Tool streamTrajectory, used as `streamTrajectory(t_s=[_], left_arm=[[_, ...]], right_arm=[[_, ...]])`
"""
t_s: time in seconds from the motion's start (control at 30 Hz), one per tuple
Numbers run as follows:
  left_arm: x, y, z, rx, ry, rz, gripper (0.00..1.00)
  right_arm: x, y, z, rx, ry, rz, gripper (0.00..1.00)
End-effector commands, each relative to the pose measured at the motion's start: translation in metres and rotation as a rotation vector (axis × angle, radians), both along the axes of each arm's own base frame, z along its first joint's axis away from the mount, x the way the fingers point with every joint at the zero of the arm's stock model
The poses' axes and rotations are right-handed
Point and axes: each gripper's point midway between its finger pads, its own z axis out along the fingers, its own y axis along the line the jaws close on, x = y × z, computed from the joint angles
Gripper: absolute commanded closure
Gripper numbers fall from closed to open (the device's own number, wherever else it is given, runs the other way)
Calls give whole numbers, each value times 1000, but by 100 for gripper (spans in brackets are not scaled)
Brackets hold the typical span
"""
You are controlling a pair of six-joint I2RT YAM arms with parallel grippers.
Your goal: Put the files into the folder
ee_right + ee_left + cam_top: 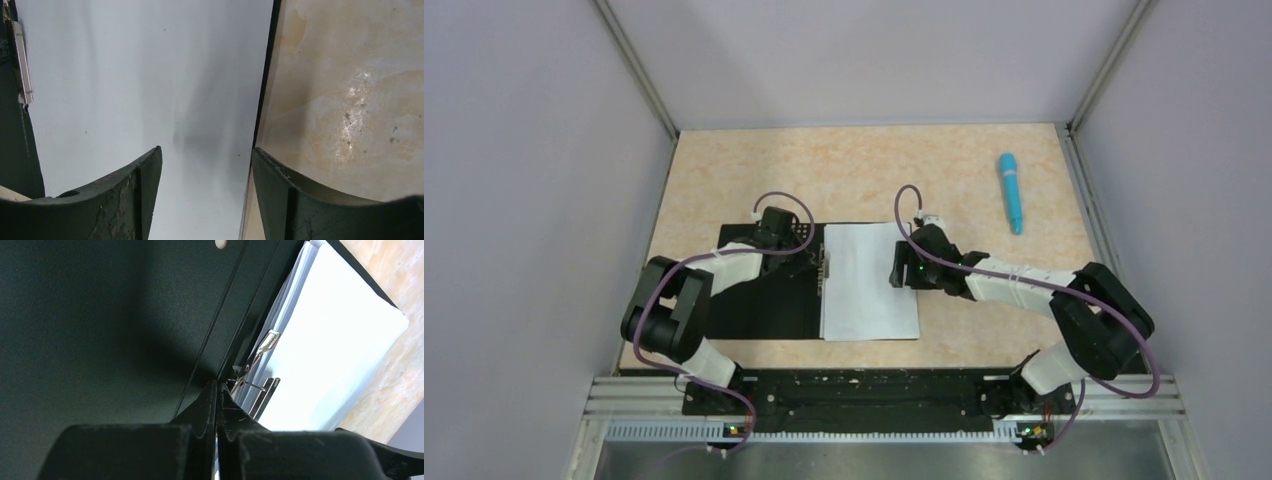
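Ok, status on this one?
Left gripper shut by the folder clip. Right gripper open over the files, right edge. Files lie inside the open folder. Pen far off, clear.

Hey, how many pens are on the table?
1. The blue pen lies at the far right of the table, apart from the open folder. Another could hide under the arms.

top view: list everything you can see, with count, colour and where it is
folder: 1, black inside, lying open mid-table
files: white, sheet count unclear, on the folder's right half
clip: 1, silver, at the folder's spine
pen: 1, blue, far right of the table
table: 1, beige marbled
left gripper: 1, black, shut, at the spine beside the clip
right gripper: 1, black, open, over the files' right edge
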Motion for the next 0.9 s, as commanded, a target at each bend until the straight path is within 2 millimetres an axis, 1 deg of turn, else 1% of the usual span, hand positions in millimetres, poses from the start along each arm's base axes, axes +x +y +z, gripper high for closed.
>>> streamTrajectory(t_s=[0.0,0.87], left_arm=[[-33,7,-32,61,139,-23,100],[-34,6,-34,51,144,-21,100]], right_arm=[[7,6,2,28,-11,-7,34],[2,18,1,67,8,17,34]])
